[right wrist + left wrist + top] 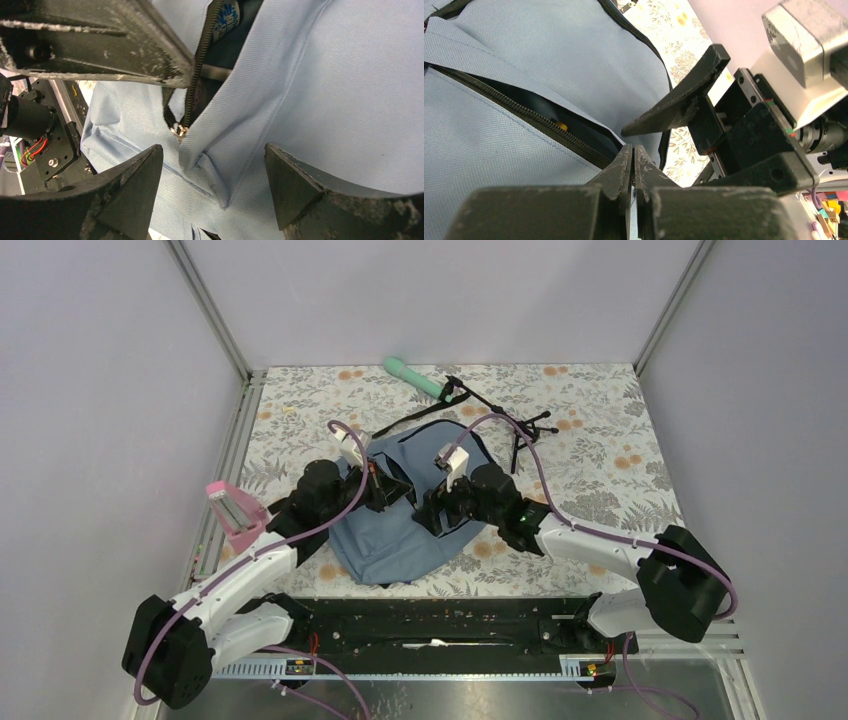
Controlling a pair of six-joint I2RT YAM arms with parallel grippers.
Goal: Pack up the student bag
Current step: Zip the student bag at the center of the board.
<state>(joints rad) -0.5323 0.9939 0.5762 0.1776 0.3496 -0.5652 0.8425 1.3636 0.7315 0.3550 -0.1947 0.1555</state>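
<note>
The slate-blue student bag [395, 535] lies flat in the middle of the table, its zipper [534, 120] partly open. A yellow item [561, 126] and a blue printed item [227, 20] show inside the opening. My left gripper [383, 490] is shut at the end of the opening [633, 150], pinching the bag's edge beside the zipper. My right gripper [432, 510] is open just above the bag [214, 150], its jaws either side of a fabric fold [220, 170] next to the metal zipper slider [177, 131].
A pink-capped clear container [235, 510] stands at the left edge. A mint-green handle-shaped item [412, 376] and a black tripod [505, 420] lie at the back. The bag's black straps [410, 420] trail toward them. The floral cloth [600, 470] covers the table.
</note>
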